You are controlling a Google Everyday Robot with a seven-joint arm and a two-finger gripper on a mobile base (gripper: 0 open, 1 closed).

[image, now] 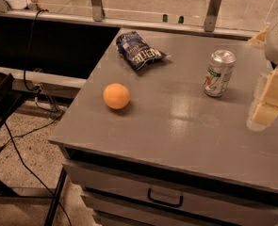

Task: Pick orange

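- Grey worktop, drawers beneath; the orange sits on its left part, alone.
- Blue chip bag lies further back, soda can upright on the right.
- Gripper hangs over the right edge, well apart from the orange; its grip I can't make out.
- Black cables trail across the speckled floor at left.

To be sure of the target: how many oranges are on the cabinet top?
1. The orange lies left on the cabinet top, in front of the chip bag, left of the soda can. The gripper hangs at the far right. None seems hidden.
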